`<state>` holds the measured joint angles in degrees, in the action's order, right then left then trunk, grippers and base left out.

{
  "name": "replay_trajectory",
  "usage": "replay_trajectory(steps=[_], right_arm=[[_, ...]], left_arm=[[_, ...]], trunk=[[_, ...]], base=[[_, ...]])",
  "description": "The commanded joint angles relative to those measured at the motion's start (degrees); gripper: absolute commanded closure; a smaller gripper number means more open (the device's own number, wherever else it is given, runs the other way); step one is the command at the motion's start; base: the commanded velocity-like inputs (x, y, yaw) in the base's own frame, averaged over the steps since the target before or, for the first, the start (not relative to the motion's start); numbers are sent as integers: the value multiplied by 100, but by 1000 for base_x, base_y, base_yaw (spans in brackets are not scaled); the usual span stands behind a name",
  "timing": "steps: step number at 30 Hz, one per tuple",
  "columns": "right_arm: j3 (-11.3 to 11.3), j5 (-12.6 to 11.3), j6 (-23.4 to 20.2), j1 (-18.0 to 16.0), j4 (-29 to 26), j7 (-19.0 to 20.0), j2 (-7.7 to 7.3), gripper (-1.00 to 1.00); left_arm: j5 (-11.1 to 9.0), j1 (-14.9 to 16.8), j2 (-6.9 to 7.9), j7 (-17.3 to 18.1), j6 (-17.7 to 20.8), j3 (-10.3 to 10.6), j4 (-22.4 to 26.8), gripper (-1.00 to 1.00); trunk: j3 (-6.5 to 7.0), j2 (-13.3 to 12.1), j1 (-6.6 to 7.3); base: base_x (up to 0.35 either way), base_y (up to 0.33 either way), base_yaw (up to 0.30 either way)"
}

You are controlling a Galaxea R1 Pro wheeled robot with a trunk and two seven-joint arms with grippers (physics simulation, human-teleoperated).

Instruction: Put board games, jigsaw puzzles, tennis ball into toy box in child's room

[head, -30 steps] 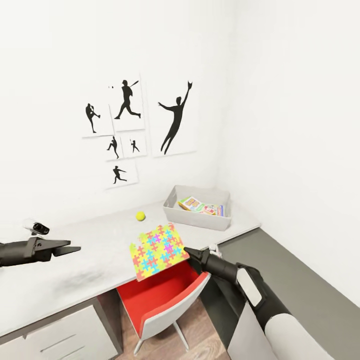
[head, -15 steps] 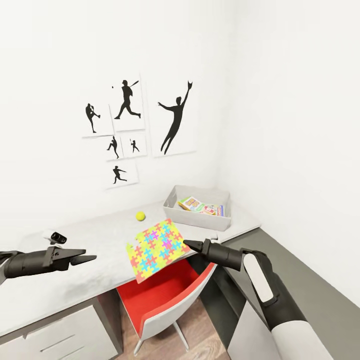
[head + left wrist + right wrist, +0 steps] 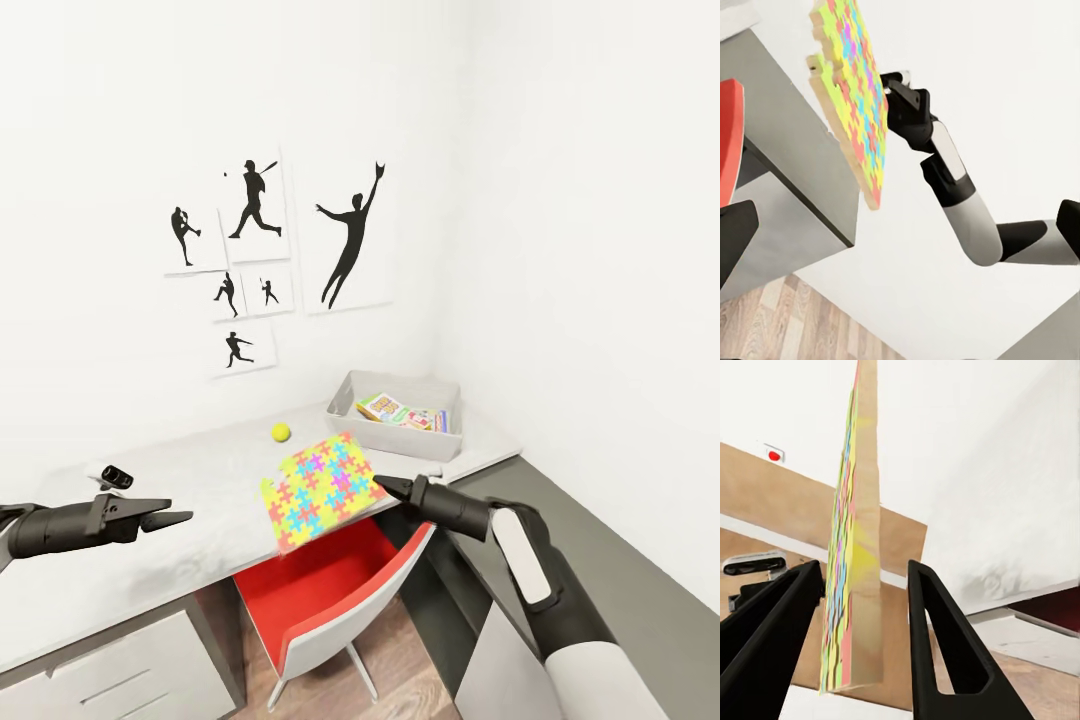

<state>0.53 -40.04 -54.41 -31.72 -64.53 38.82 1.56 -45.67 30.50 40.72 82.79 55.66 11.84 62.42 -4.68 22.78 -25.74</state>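
Jigsaw puzzle is held tilted over the front edge of the table, pinched at its right corner by the right gripper. Thin flat sheet of interlocking yellow, pink, blue, green and purple pieces.

Right wrist view gives it edge-on: puzzle stands as a thin slab with a plain tan back between the two black fingers, jaws closed onto it. Left wrist view shows its printed face with the right gripper at its far edge, plus the right arm's white and black shells behind.

Tennis ball, small and yellow-green, sits on the pale grey tabletop, behind the puzzle and apart from it.

Toy box, a light-grey open bin with sloping walls, is at the table's far right end. Inside lie board games with bright printed covers, flat on the bottom.

Left gripper hovers over the table's left part, holding nothing; whether its jaws are spread, I can't tell.

Red-seated chair with a white shell is tucked under the table below the puzzle. Black silhouette posters of ball players hang on the white wall.
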Motion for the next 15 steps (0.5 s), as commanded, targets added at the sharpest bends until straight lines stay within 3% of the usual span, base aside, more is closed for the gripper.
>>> replay_trajectory(steps=[1, 15], right_arm=[[73, 12, -19, -4, 0, 25, 4, 100], [426, -27, -45, 16, -5, 39, 11, 100]], left_arm=[[-26, 9, 7, 16, 60, 20, -6, -100], [-30, 9, 0, 3, 59, 20, -11, -100]], trunk=[[-13, 13, -4], [-13, 13, -4]], base=[[0, 0, 0], [31, 18, 0]])
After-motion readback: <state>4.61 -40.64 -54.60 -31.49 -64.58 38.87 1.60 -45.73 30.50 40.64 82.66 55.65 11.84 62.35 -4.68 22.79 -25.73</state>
